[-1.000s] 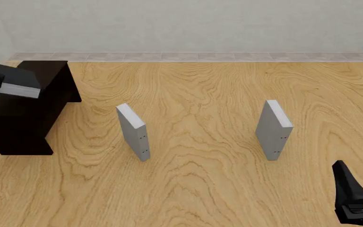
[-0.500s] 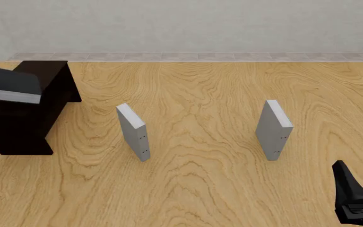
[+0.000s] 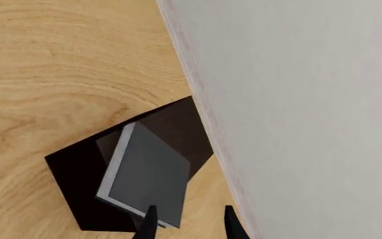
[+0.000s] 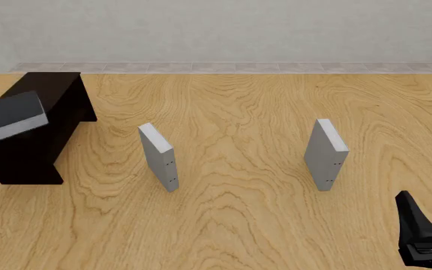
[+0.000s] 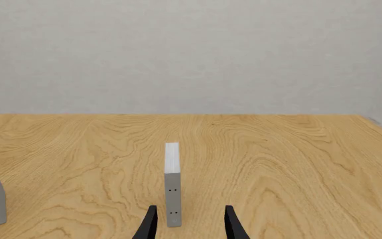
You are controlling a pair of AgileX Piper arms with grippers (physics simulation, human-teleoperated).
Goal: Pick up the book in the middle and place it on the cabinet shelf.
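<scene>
The black book (image 4: 7, 119) with a white page edge lies tilted on the flat top of the dark brown cabinet (image 4: 54, 121) at the far left. In the left wrist view the book (image 3: 147, 174) rests on the cabinet (image 3: 177, 124), apart from my left gripper (image 3: 189, 226). That gripper is open, empty and drawn back above the book. It does not show in the front view. My right gripper (image 4: 431, 209) is open and empty at the near right. In its wrist view the right gripper (image 5: 189, 225) points towards a grey book.
Two light-grey books stand upright on the wooden table, one left of centre (image 4: 159, 157) and one right of centre (image 4: 325, 154). The right one also shows in the right wrist view (image 5: 171, 184). A pale wall (image 4: 216, 31) runs along the table's far edge.
My left gripper has let go of the black book and pulled out of the front view. The book has settled onto the cabinet top, tilted. The right arm has not moved.
</scene>
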